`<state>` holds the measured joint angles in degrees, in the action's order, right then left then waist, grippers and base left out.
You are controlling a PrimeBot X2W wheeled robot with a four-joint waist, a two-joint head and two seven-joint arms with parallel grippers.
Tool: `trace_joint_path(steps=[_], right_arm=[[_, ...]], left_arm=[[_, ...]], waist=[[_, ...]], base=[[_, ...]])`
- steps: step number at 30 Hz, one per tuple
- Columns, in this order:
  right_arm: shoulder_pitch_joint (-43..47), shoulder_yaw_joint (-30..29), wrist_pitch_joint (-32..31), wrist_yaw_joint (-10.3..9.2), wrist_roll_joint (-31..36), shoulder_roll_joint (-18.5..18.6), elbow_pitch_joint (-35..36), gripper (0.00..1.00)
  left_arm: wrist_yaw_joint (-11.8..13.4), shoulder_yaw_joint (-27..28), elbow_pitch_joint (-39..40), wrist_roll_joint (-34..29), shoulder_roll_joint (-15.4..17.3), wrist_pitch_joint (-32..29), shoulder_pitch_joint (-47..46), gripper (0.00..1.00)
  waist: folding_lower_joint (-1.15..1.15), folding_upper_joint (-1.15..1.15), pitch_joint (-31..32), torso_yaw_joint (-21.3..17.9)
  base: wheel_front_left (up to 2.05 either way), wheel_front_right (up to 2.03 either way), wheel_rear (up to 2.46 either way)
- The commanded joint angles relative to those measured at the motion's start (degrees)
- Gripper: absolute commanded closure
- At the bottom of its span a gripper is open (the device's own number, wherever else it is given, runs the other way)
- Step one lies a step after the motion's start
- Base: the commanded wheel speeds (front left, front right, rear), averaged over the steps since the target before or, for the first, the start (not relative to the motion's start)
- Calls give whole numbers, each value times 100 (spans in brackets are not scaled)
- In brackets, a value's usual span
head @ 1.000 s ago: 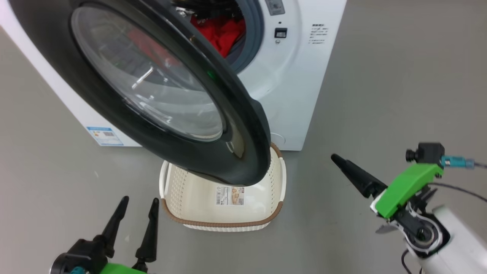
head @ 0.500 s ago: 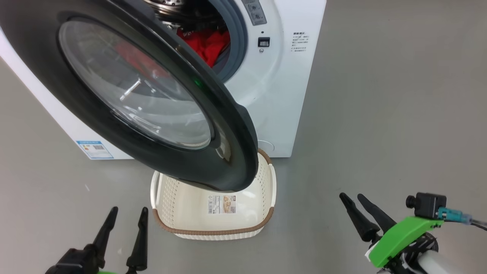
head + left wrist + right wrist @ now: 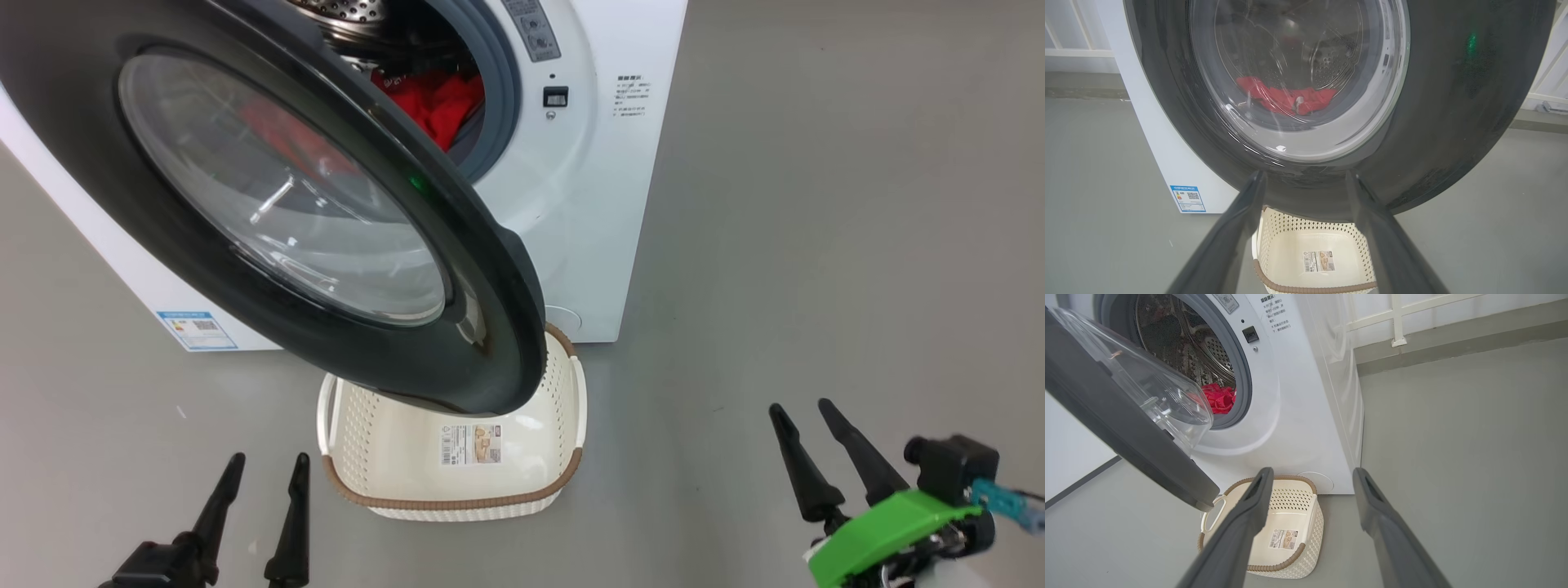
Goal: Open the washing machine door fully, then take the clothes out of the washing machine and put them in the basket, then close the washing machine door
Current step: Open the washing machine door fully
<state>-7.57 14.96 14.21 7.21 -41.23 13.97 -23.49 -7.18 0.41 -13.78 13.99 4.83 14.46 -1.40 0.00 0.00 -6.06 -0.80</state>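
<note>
The washing machine [image 3: 604, 204] takes up the head view from nine to one o'clock. The washing machine door [image 3: 277, 204] stands partly swung out, and its lower edge hangs over the far part of the basket [image 3: 457, 500]. The basket sits on the floor [image 3: 816, 204] at six o'clock from the door, just in front of the machine. The clothes [image 3: 429, 94] lie inside the drum [image 3: 339, 10] at twelve o'clock. The left gripper [image 3: 269, 459] at seven o'clock and the right gripper [image 3: 799, 406] at four o'clock each have their fingers apart, holding nothing, clear of the basket.
</note>
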Motion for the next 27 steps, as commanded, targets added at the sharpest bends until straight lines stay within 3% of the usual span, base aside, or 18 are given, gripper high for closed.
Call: trace_joint_path(steps=[1, 6, 13, 27], right_arm=[[149, -118, 77, 28, 329, -29, 265, 0], [586, -932, 78, 28, 1245, -501, 860, 0], [1059, -1497, 78, 28, 1839, -863, 1242, 0], [1195, -1632, 78, 28, 2263, -1057, 1262, 0]], left_arm=[[-31, 213, 132, -74, 73, 54, -75, 0], [-31, 221, 238, -106, 79, 54, -78, 0], [-31, 199, 351, -169, 56, 54, -42, 0], [-31, 159, 321, -197, 11, 54, -40, 0]], waist=[[0, 0, 3, 5], [0, 0, 15, 37], [0, 0, -3, 102], [0, 0, -22, 121]], base=[[0, 0, 0], [0, 0, 0], [0, 0, 0], [0, 0, 0]])
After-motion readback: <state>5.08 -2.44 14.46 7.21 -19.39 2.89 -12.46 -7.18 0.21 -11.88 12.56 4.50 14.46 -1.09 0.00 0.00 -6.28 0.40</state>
